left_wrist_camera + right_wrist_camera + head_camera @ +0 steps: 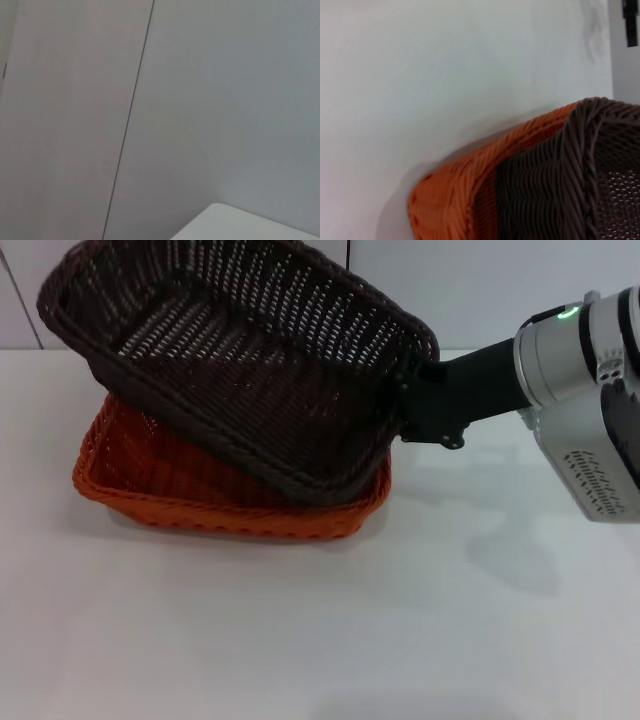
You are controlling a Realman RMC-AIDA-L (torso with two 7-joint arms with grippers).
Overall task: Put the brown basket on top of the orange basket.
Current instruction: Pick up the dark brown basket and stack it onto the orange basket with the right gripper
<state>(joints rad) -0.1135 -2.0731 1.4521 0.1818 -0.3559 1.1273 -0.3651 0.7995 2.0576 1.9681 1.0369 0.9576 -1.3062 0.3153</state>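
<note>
So the brown basket [240, 370] is up in the air and tilted pretty hard. Its far-left corner is raised high while its near-right corner dips down into the orange basket [200, 502]. The low corner looks like it's resting against the inside of the orange one, near that basket's right end, though I can't say for sure it's actually touching the bottom. The open side of the brown basket faces up and toward the camera, so you can see right through the openwork weave.

The orange basket sits flat on the white surface [330, 640], over on the left half of the head view, with its long side running left to right. Most of its far part is hidden behind the brown one.

The right gripper [412, 390] comes in from the right and is pinching the brown basket at its right-hand rim, with the black fingers clamped on the braided edge. The silver wrist section behind it has a small green light [568, 312] glowing.

The right wrist view is super close up: mostly the brown rim [580, 170] overlapping the orange rim [460, 190], with white surface behind.

The left gripper is barely visible, just a black tip in the top right corner of the right wrist view. The left wrist view only shows a pale wall [225, 100] with a thin dark seam [130, 120] and a corner of the white surface.
</note>
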